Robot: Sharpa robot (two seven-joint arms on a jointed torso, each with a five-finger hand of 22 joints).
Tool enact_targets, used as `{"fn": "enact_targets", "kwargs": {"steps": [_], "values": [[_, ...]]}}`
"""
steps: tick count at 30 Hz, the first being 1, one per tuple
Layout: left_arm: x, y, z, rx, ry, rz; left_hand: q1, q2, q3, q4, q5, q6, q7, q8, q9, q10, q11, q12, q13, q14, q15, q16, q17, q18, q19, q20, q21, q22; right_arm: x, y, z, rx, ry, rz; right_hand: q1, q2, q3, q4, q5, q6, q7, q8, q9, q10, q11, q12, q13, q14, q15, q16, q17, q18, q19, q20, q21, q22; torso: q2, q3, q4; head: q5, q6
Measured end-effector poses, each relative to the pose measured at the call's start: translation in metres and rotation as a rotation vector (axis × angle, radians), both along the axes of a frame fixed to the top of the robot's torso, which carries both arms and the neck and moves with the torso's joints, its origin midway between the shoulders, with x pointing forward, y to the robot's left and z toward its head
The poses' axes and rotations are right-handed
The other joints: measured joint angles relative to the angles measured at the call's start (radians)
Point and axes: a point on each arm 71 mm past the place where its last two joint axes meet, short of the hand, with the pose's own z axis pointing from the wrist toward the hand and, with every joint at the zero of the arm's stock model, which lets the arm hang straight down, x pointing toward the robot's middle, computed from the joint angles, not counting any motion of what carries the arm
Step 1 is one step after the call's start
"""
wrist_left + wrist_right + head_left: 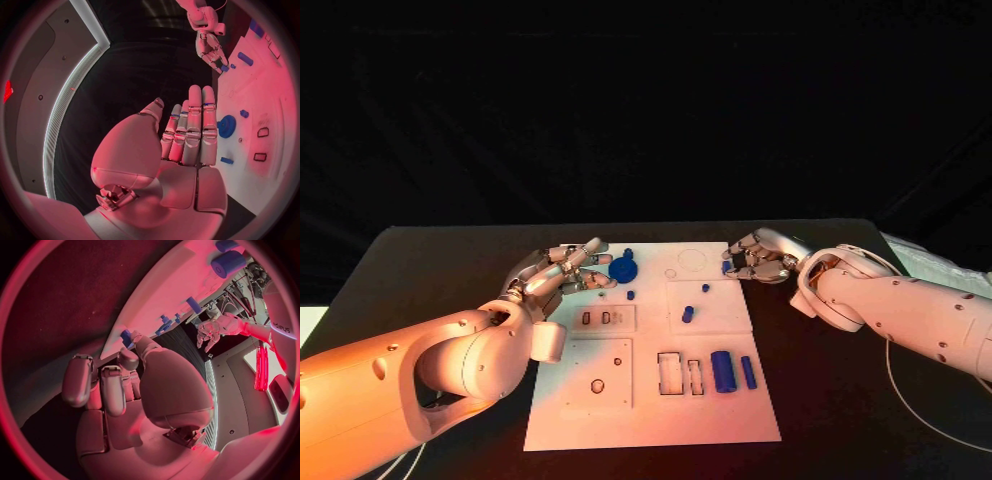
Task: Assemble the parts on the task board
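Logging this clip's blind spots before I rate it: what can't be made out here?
- Right hand: the head view shows a small blue part at its fingers; too small to tell whether it is held.
- Right wrist view: thumb covers only the edge of that part.
- Task board: the left hand hides its far left edge.

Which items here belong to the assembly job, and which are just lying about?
Job:
white task board
blue round gear
large blue cylinder
slim blue peg
small blue part, at right hand's fingers
left hand

Lying about:
black table
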Motion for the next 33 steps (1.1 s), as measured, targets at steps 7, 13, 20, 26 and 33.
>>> {"fn": "enact_targets", "kwargs": {"steps": [7,13,20,26,33], "values": [[0.0001,-0.0001,-0.0001,0.000,0.001,-0.001,0.000,0.000,0.000,0.000,0.000,0.000,0.000,0.000,0.000,0.000,0.000,0.000,0.000,0.000,0.000,0.000,0.000,0.000,0.000,0.000,0.000,0.000,0.0013,0.0008,-0.0010,-0.004,0.002,-0.001,0.006,0.006,0.018,-0.010,-0.025,0.044,-0.008,0.015,0.005,0.012,-0.006,0.011,0.012,0.000,0.000,0.000,0.000,0.000,0.004,-0.004,0.000,0.001,0.000,0.0003,-0.0002,0.001,-0.002],[0.0001,-0.0001,-0.0003,0.000,0.002,-0.001,0.000,0.000,0.000,0.000,0.000,0.000,0.000,0.000,0.000,0.000,0.000,0.000,0.000,0.000,0.000,0.000,0.000,0.000,0.000,0.000,0.000,0.000,0.0022,0.0006,-0.0021,-0.011,0.005,-0.002,0.006,0.006,0.024,-0.015,-0.029,0.056,-0.013,0.020,0.006,0.012,-0.005,0.015,0.015,-0.001,-0.007,0.000,0.000,0.000,0.004,-0.004,0.000,0.001,0.000,0.0003,-0.0007,0.001,-0.003],[0.0001,-0.0002,-0.0003,0.000,0.003,-0.002,0.000,0.000,0.000,0.000,0.000,0.000,0.000,0.000,0.000,0.000,0.000,0.000,0.000,0.000,0.000,0.000,0.000,0.000,0.000,0.000,0.000,0.000,0.0028,0.0025,-0.0033,-0.016,0.008,0.001,0.006,0.006,0.024,-0.015,-0.029,0.056,-0.014,0.020,0.006,0.016,-0.008,0.015,0.016,0.000,-0.008,0.000,0.000,0.000,0.004,-0.004,0.000,0.003,-0.001,0.0003,-0.0006,0.001,-0.005],[0.0001,-0.0002,-0.0004,0.000,0.004,-0.003,0.000,0.000,0.000,0.000,0.000,0.000,0.000,0.000,0.000,0.000,0.000,0.000,0.000,0.000,0.000,0.000,0.000,0.000,0.000,0.000,0.000,0.000,0.0033,0.0043,-0.0041,-0.018,0.011,0.003,0.006,0.007,0.023,-0.015,-0.035,0.056,-0.014,0.020,0.006,0.016,-0.008,0.015,0.016,0.000,-0.007,0.000,0.000,0.000,0.004,-0.004,0.000,0.003,-0.001,0.0000,-0.0001,0.000,-0.007],[0.0000,-0.0001,-0.0005,0.001,0.005,-0.003,0.000,0.000,0.000,0.000,0.000,0.000,0.000,0.000,0.000,0.000,0.000,0.000,0.000,0.000,0.000,0.000,0.000,0.000,0.000,0.000,0.000,0.000,0.0042,0.0044,-0.0049,-0.021,0.014,-0.001,-0.002,0.009,0.023,-0.015,-0.035,0.056,-0.014,0.020,0.006,0.016,-0.008,0.015,0.013,0.000,-0.007,0.000,0.000,0.000,0.000,-0.008,0.000,0.003,-0.001,0.0000,-0.0001,0.001,-0.008]]}}
